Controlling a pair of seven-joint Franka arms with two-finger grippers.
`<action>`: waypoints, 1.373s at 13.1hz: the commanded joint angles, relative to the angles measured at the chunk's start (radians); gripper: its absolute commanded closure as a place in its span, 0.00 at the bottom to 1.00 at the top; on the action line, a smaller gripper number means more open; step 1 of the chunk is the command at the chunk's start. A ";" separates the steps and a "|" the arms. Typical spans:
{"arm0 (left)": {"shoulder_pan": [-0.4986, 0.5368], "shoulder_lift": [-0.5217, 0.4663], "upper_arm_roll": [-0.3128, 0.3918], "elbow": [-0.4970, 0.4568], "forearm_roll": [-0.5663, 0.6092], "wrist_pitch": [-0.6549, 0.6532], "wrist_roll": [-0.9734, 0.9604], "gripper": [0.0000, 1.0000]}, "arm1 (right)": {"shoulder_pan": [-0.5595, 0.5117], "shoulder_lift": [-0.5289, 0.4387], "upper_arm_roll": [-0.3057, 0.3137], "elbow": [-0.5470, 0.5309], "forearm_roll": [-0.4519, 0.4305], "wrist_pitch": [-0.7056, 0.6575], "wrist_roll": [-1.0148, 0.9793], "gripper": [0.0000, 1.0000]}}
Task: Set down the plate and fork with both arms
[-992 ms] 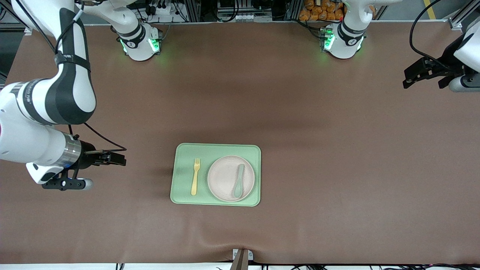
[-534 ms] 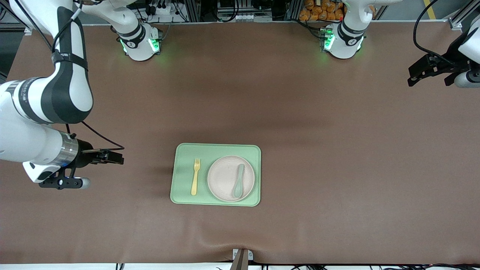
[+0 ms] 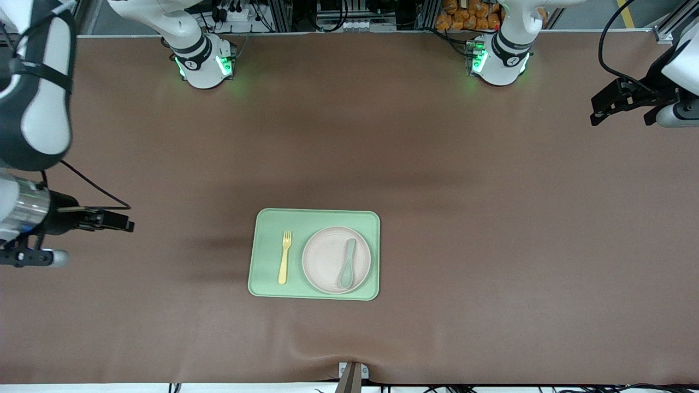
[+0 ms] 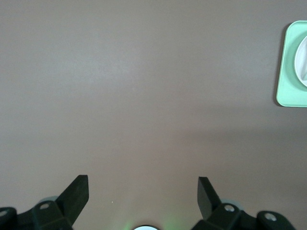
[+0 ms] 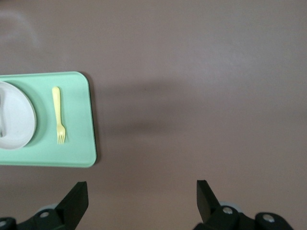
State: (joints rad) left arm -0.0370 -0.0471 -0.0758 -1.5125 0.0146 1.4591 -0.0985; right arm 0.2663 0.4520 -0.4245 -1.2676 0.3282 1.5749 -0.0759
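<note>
The off-white plate lies in a light-green tray, with a grey-green spoon resting on it. The pale-yellow fork lies in the tray beside the plate, toward the right arm's end. My right gripper hovers open and empty over bare table at the right arm's end, well away from the tray. My left gripper hangs open and empty over the table at the left arm's end. The right wrist view shows the fork, the plate and the open right gripper. In the left wrist view the open left gripper faces bare table, with a tray corner at the frame's edge.
A brown mat covers the whole table. Both arm bases with green lights stand along the table edge farthest from the front camera. A small bracket sits at the edge nearest it.
The right arm has drawn back from the tray toward its own end of the table, gripper still open. The left gripper has barely shifted. Plate, fork and spoon have not moved.
</note>
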 commanded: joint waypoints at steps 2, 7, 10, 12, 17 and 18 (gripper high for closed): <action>0.000 -0.013 -0.005 -0.009 0.015 0.006 0.013 0.00 | -0.123 -0.044 0.131 0.048 -0.061 -0.056 -0.005 0.00; 0.000 -0.014 -0.009 -0.012 0.013 0.006 0.013 0.00 | -0.260 -0.162 0.387 0.045 -0.238 -0.096 0.097 0.00; 0.000 -0.013 -0.009 -0.014 0.013 0.006 0.013 0.00 | -0.263 -0.269 0.391 -0.037 -0.247 -0.101 0.110 0.00; 0.000 -0.013 -0.010 -0.012 0.013 0.006 0.013 0.00 | -0.266 -0.356 0.395 -0.155 -0.259 -0.075 0.116 0.00; 0.000 -0.013 -0.010 -0.018 0.011 0.006 0.013 0.00 | -0.276 -0.450 0.426 -0.288 -0.307 -0.041 0.133 0.00; 0.000 -0.013 -0.010 -0.017 0.011 0.006 0.013 0.00 | -0.276 -0.469 0.435 -0.314 -0.311 -0.032 0.131 0.00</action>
State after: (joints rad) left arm -0.0380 -0.0471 -0.0802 -1.5197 0.0146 1.4592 -0.0985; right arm 0.0190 0.0505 -0.0291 -1.4949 0.0405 1.5146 0.0377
